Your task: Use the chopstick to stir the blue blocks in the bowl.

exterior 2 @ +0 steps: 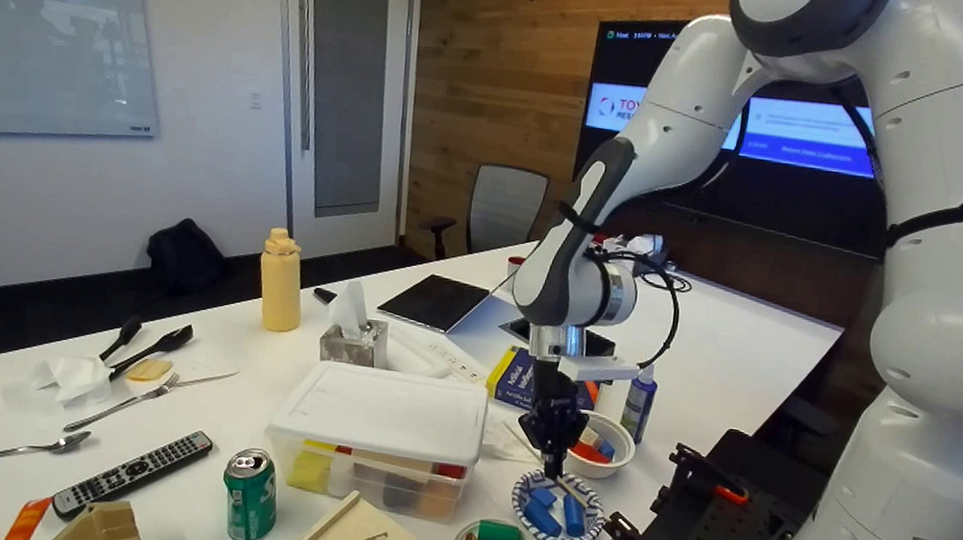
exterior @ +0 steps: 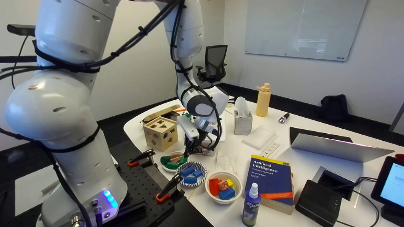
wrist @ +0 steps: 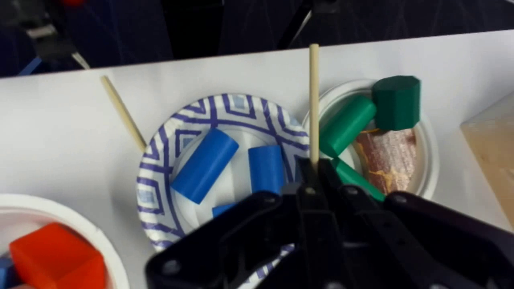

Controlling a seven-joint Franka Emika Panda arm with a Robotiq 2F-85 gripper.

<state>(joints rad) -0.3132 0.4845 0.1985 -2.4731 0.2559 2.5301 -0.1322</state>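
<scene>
Closest in the wrist view was the hand (wrist: pixel 316 170), its fingers (wrist: pixel 330 176) pinched almost together on a pale chopstick (wrist: pixel 314 100); part of the chopstick was lost behind the dark tips. In that view its free end crossed between the patterned bowl (wrist: pixel 154 180) and a dish (wrist: pixel 431 160) of green blocks (wrist: pixel 347 124) just beside it, and whether it touched either could not be told. Three blue blocks (wrist: pixel 205 165) lay in the bowl, one nearly covered by the hand in the wrist view. A second stick (wrist: pixel 124 114) lay on the desk (wrist: pixel 60 132) up to the bowl's edge; whether it ran underneath was unclear. The reddish-brown thing (wrist: pixel 389 156) in the dish was hard to make out. The corner of the wrist view cut off a white tub (wrist: pixel 90 237) with a red block (wrist: pixel 58 257). Farther out, a storage box (exterior 2: pixel 396 404) blurred its contents through clear walls, and a wooden box (exterior 2: pixel 345 531) ran off the bottom edge of an exterior view. The hand hid the middle of a book (exterior 2: pixel 514 381) there. Past the desk, the arm (exterior 2: pixel 673 147) blocked part of a wall screen (exterior 2: pixel 810 206), and a dark bag (exterior 2: pixel 183 257) showed little detail.
</scene>
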